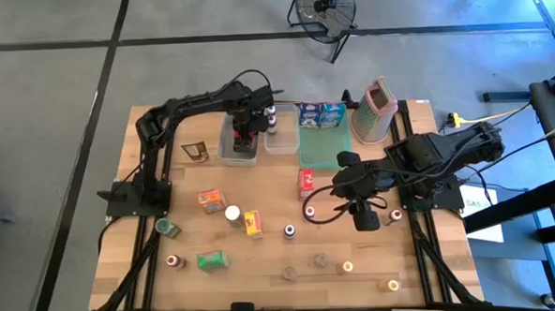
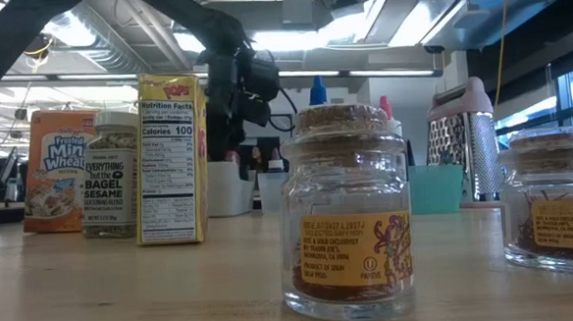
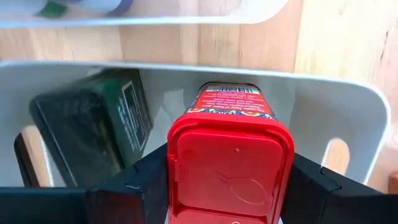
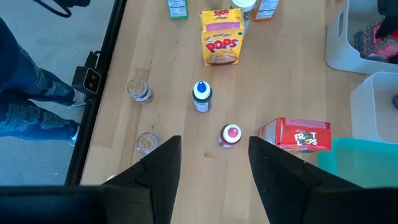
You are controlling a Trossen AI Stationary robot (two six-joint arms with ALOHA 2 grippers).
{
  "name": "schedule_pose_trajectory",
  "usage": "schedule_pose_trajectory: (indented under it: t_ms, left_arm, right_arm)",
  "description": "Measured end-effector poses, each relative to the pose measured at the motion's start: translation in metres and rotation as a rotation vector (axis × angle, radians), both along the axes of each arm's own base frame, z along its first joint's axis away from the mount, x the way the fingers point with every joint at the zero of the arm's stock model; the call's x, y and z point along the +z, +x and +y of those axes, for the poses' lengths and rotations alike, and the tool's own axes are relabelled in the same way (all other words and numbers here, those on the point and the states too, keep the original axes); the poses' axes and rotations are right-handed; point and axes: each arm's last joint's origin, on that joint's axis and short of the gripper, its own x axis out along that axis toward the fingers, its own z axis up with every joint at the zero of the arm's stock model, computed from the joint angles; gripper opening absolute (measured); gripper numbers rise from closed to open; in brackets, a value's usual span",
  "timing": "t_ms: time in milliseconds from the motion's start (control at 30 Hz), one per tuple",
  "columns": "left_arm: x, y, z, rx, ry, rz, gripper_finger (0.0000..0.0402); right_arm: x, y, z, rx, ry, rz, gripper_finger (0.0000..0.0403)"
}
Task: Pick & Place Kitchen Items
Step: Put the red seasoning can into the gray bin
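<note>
High view puts my wooden table point(image 1: 264, 269) in the middle of the frame, with the left arm reaching to the upper centre and the right arm folded in from the right edge.

My left gripper point(image 1: 245, 138) hangs over a clear tub point(image 1: 228, 150) at the upper centre. From the left wrist view, its two fingers point(image 3: 140, 186) are clamped on a red-capped tin point(image 3: 229, 155) held inside that tub, beside a dark green box point(image 3: 90, 134) lying tilted in the same tub. A second clear tub point(image 1: 280, 141) sits just right of the first, and a flat green tray point(image 1: 320, 152) right of that, with two blue boxes point(image 1: 320, 114) at its top edge.

My right gripper point(image 1: 365, 211) hovers right of centre with nothing between its fingers point(image 4: 158, 165); the jaws stand apart, released, over bare wood. In the right wrist view, just ahead of them sit a pink-capped bottle point(image 4: 231, 135), a blue-capped bottle point(image 4: 201, 96), a red Froot Loops box point(image 4: 295, 135) and a yellow Pops box point(image 4: 221, 37).

A metal grater point(image 1: 374, 114) with a pink top stands at the upper right.

Loose on the table I also count one orange box point(image 1: 211, 200), one green box point(image 1: 212, 261) and one white-capped jar point(image 1: 233, 215) left of centre. Low view shows two cork-topped glass jars point(image 2: 353, 211) close to the lens.
</note>
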Motion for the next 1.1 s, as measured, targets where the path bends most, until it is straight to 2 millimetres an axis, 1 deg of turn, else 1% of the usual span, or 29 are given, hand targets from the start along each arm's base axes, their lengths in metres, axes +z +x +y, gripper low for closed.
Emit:
schedule_pose_trajectory:
  t_ms: [200,500,900,1100]
  left_arm:
    - [-0.002,0.003,0.0019,0.001,0.039,-0.022,0.0222]
    - [-0.0019,0.0057,0.0001,-0.007,0.046,-0.033,0.0238]
    - [-0.0018,0.0059,0.0004,-0.003,0.048,-0.036,0.0239]
    - [-0.0018,0.0082,-0.0035,-0.037,0.071,-0.021,0.024]
  right_arm:
    - [-0.0001,-0.0002,0.0001,0.002,-0.002,0.001,0.019]
    - [-0.0004,-0.0003,0.0001,0.003,-0.003,0.004,0.0191]
    - [-0.0004,-0.0002,0.0,0.002,-0.003,0.004,0.0191]
    - [-0.0004,-0.0002,0.0,0.002,-0.003,0.004,0.0191]
